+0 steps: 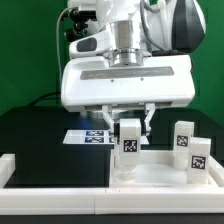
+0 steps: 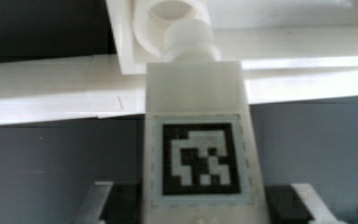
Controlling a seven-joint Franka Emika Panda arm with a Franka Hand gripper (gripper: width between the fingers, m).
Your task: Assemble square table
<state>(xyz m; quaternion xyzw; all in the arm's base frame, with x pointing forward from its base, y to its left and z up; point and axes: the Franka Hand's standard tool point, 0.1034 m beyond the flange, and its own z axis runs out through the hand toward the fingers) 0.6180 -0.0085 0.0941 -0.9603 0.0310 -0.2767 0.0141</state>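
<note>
pincer (image 1: 130, 127) gripping leg (image 1: 129, 146), fingertips hidden

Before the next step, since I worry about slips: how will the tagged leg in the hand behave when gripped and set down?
The leg looks like rigid moulded plastic, so it likely won't flex. Its smooth faces may slip between the hand fingers. Tall and narrow, once set down on the tabletop, it could tip if nudged.
</note>
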